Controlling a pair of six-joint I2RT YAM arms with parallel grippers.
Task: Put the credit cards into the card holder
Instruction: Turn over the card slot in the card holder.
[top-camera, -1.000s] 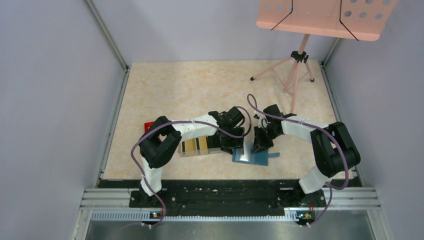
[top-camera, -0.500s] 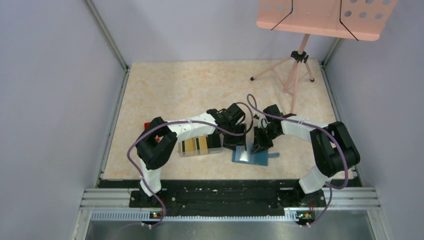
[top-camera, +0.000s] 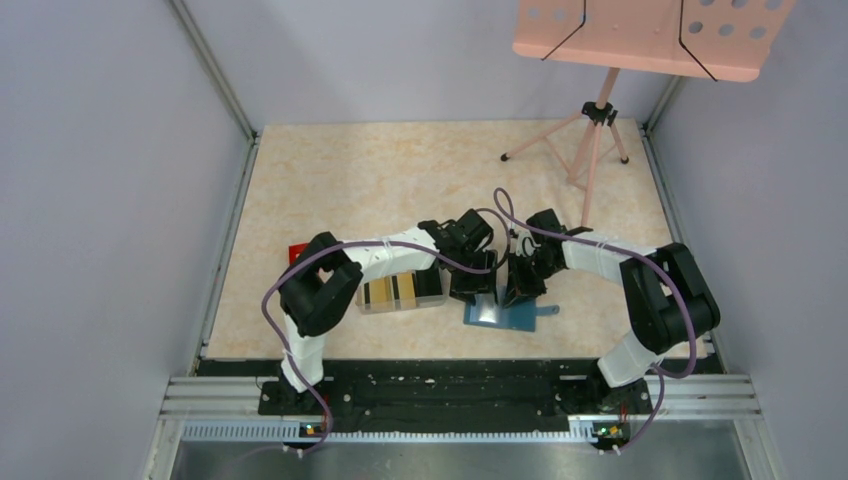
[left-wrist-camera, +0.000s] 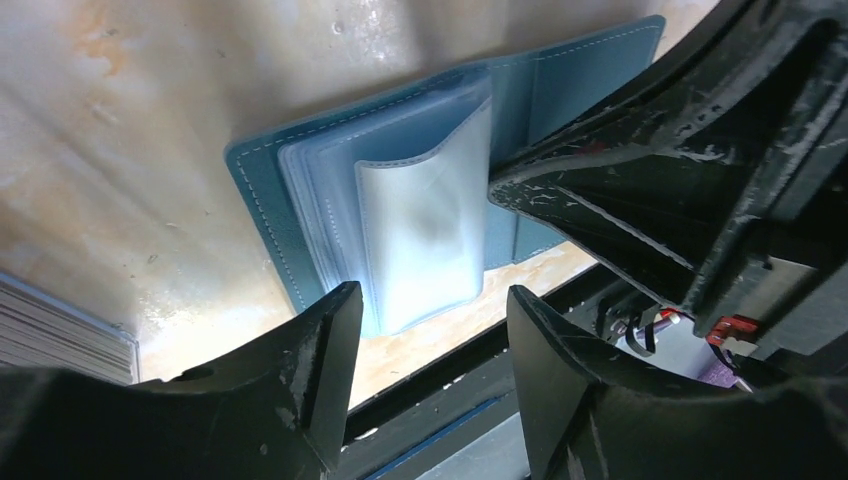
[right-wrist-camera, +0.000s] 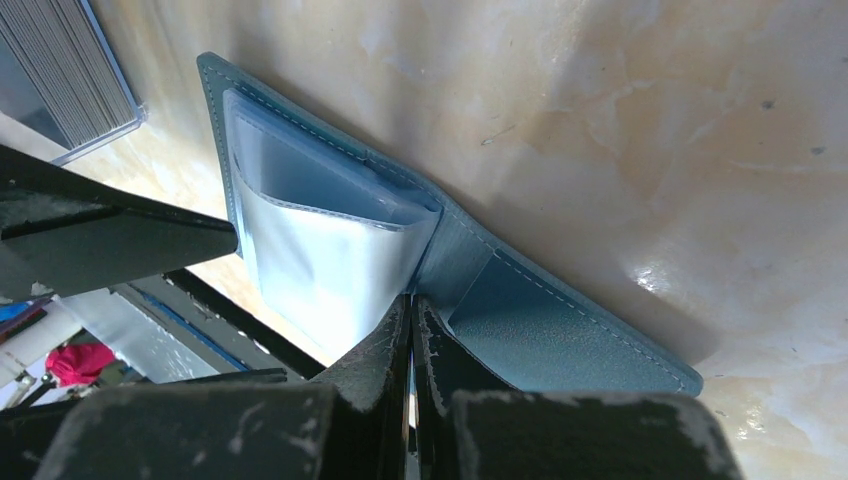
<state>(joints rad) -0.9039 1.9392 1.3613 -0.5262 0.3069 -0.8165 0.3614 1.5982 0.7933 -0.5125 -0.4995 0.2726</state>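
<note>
The teal card holder (top-camera: 505, 316) lies open on the table near the front edge, its pale blue inner sleeves (left-wrist-camera: 420, 230) facing up. My left gripper (left-wrist-camera: 430, 300) is open and empty, hovering over the sleeves at the holder's left side (top-camera: 473, 292). My right gripper (right-wrist-camera: 412, 300) is shut, its tips resting at the holder's fold (right-wrist-camera: 450, 260) beside the sleeves; it shows in the top view (top-camera: 518, 293) too. The credit cards (top-camera: 392, 291), gold and black, sit stacked in a clear box left of the holder; their edges show in both wrist views (left-wrist-camera: 50, 330) (right-wrist-camera: 70, 70).
A small red object (top-camera: 297, 252) lies left of the box, partly under my left arm. A pink music stand (top-camera: 600, 130) stands at the back right. The black front rail (top-camera: 440, 375) runs just beyond the holder.
My left gripper has shifted slightly over the holder's left side. The right arm and the holder have not visibly moved.
</note>
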